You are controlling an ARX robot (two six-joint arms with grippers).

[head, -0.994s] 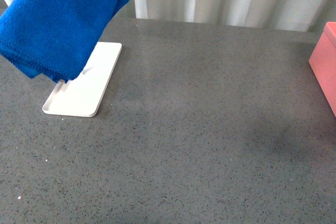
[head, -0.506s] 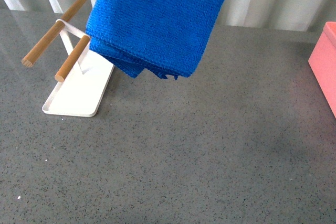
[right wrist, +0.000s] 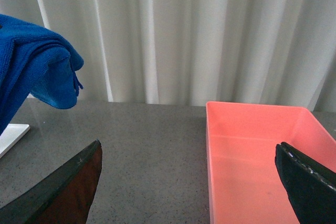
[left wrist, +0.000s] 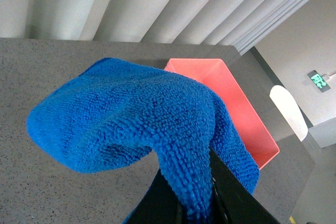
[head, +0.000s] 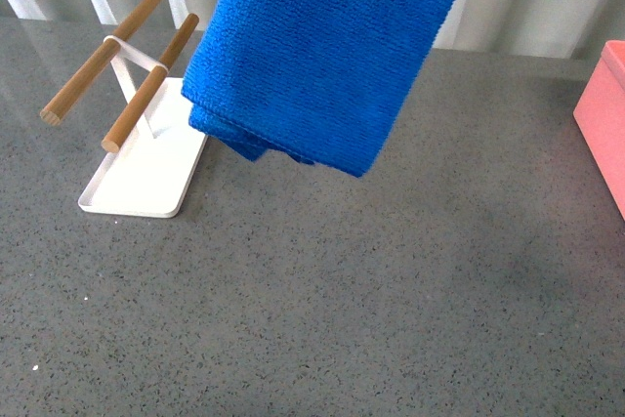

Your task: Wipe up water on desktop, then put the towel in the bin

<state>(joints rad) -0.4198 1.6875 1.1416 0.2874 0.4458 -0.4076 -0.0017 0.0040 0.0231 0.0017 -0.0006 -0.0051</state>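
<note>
The blue towel [head: 317,51] hangs in the air above the grey desktop [head: 371,280], folded thick and drooping from the top of the front view. My left gripper [left wrist: 195,211] is shut on the towel [left wrist: 147,119], its black jaws pinching a fold of the cloth. The pink bin [left wrist: 236,106] lies beyond the towel in the left wrist view and sits at the right edge of the front view [head: 605,124]. My right gripper [right wrist: 191,182] is open above the near wall of the bin [right wrist: 257,156], with nothing between its fingers. I see no water on the desktop.
A flat white tray [head: 146,178] with two wooden rods [head: 146,95] stands at the back left of the desktop. White curtains [right wrist: 184,35] hang behind the desk. The bin looks empty inside.
The towel has swung from the far left, over the white tray, rightward to the middle of the front view, uncovering the rods. In the last half second it drifted slightly further right.
</note>
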